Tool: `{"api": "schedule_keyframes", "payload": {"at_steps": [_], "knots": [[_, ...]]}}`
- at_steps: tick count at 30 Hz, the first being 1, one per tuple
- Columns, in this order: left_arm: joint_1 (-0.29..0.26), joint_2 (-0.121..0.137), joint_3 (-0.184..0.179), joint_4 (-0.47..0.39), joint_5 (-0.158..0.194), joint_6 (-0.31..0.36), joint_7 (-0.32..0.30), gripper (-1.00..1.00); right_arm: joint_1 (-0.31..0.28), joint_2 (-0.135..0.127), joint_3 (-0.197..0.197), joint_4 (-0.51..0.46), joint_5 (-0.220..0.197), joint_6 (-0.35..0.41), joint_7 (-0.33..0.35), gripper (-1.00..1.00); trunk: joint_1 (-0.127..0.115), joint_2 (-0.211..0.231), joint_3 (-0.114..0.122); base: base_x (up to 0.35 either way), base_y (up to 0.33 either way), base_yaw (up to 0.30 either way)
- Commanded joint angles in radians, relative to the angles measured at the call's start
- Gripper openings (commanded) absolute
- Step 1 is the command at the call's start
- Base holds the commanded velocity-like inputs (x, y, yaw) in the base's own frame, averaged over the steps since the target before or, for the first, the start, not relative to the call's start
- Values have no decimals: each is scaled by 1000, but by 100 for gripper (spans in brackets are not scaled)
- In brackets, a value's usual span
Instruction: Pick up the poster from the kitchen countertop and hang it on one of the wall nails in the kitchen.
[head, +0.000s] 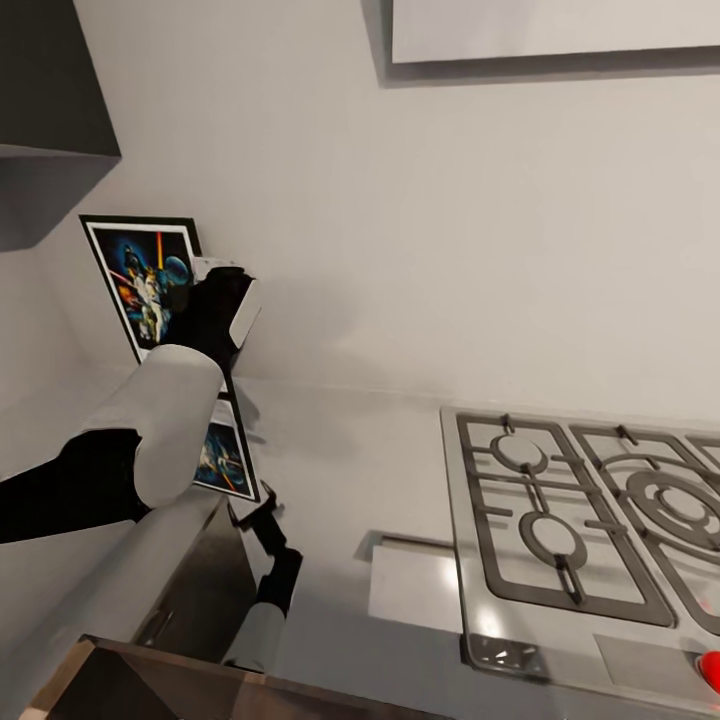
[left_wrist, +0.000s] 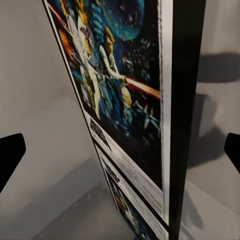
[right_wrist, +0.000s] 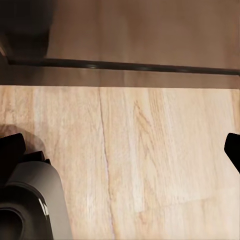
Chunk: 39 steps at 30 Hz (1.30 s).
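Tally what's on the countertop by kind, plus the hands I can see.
Poster: 1
Gas hob: 1
Red object at the hob's front corner, cut off by the frame: 1
Left hand, fingers apart either side of the poster: 1
Right hand: 1
Total: 5

Hidden and cut-off parts at the counter

From the head view, my left arm (head: 165, 430) covers the middle of the poster (head: 140, 280), and I can't make out the left gripper (head: 222, 300) fingers or their spacing there. The gas hob (head: 590, 520) runs off the right edge. In the left wrist view the poster (left_wrist: 120, 100) is cropped at the top, its small print blurred beyond reading.
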Motion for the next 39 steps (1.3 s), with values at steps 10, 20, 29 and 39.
{"api": "schedule_keyframes", "payload": {"at_steps": [10, 20, 29, 39], "knots": [[-1, -2, 4, -5, 1, 6, -4, 100, 0, -1, -2, -2, 1, -1, 0, 100, 0, -1, -17, 0, 0, 0], [-1, -1, 4, -7, -1, 6, -4, 100, 1, -1, -2, -1, 1, -1, 0, 100, 0, -1, -33, 0, 0, 0], [-1, -1, 5, -11, -3, 6, 0, 100, 0, -1, -2, 0, 1, -1, 0, 100, 0, -1, -47, 0, 0, 0], [-1, -1, 5, -13, -3, 6, 0, 100, 0, -1, -2, 0, 1, -1, 0, 100, 0, -1, -63, 0, 0, 0]]}}
